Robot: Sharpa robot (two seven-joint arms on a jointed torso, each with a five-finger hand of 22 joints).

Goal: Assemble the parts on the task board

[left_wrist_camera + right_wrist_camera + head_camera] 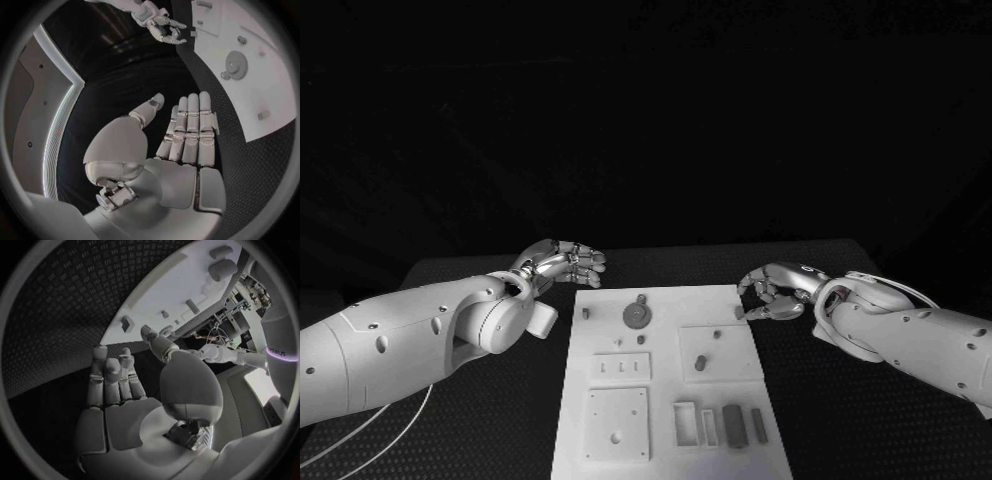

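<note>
My left hand [564,266] hovered open beside the task board [664,440], which lay mid-tabletop [805,260]; my right hand [776,292] was half curled, empty, at its far right edge. The parts [733,420] lay spread across the board, likely light, rigid, slippery: best pinched across their long sides.

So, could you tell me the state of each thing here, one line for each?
Left hand: open, fingers straight, holds nothing, beside the board's left edge.
Right hand: fingers curled at the board's right edge; whether it holds a part cannot be told.
Board: flat on the table.
Gear: lies flat on the board.
Small part: rests on a square plate on the board.
</note>
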